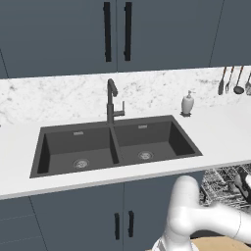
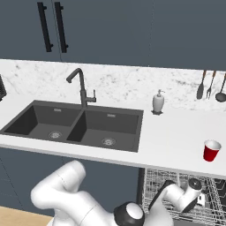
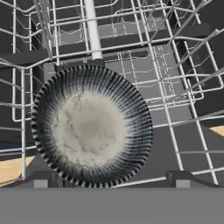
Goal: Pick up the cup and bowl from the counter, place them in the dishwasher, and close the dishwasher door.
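The bowl (image 3: 92,127), speckled grey inside with a dark ribbed rim, rests in the grey wire rack (image 3: 175,78) of the open dishwasher (image 2: 176,178). My gripper (image 3: 111,183) hangs just above it, open, one fingertip (image 3: 41,180) on either side of the bowl's near rim and nothing held. In the right base view the hand (image 2: 190,194) reaches down over the rack below the counter (image 2: 176,132). The red cup (image 2: 212,150) stands upright on the counter at the right. The dishwasher door is out of view.
A dark double sink (image 2: 75,126) with a black faucet (image 2: 81,90) sits left of the dishwasher. A white soap dispenser (image 2: 158,102) stands by the backsplash, and utensils (image 2: 212,86) hang at the far right. Cabinet doors with vertical black handles (image 1: 123,225) lie under the sink.
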